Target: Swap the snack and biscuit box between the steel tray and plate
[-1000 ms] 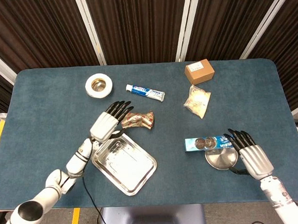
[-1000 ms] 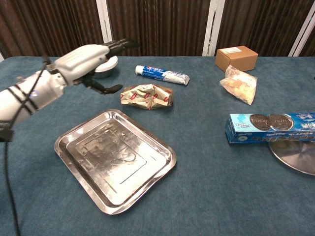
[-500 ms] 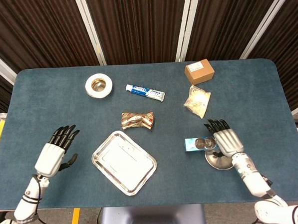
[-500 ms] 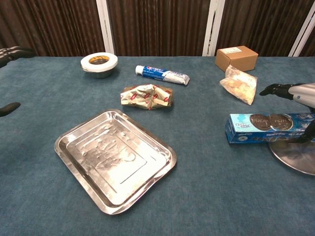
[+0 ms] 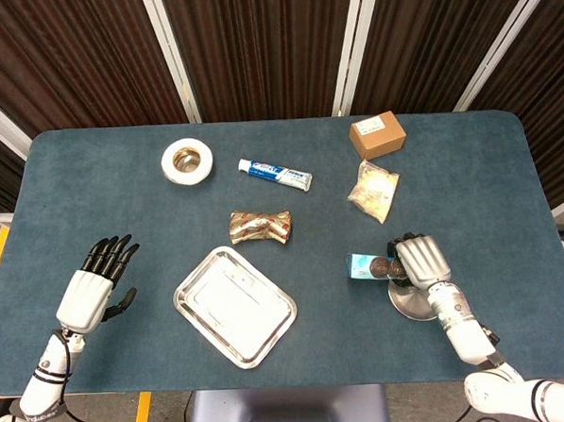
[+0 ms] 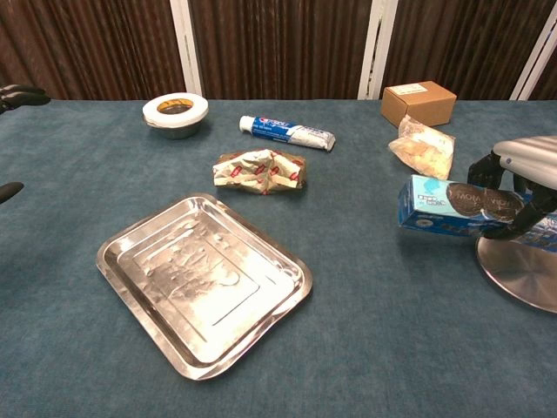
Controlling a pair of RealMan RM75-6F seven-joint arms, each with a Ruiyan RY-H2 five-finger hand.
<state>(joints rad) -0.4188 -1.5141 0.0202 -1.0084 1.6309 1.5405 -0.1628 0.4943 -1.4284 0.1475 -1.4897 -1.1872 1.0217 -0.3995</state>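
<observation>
Chest view shows the right hand (image 6: 520, 187) wrapped around the biscuit box (image 6: 452, 205), lifting it above the plate (image 6: 522, 272) beneath. Away to its left, the snack (image 5: 260, 224) lies on the counter (image 5: 469, 173) beyond the bare steel tray (image 5: 235, 307); the left hand (image 5: 95, 287) hovers spread, holding nothing. Neither placement is done.

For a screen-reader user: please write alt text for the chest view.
The right hand grips a blue biscuit box lifted just above a round plate at the right edge. An empty steel tray sits front centre, with a wrapped snack on the table behind it.
</observation>
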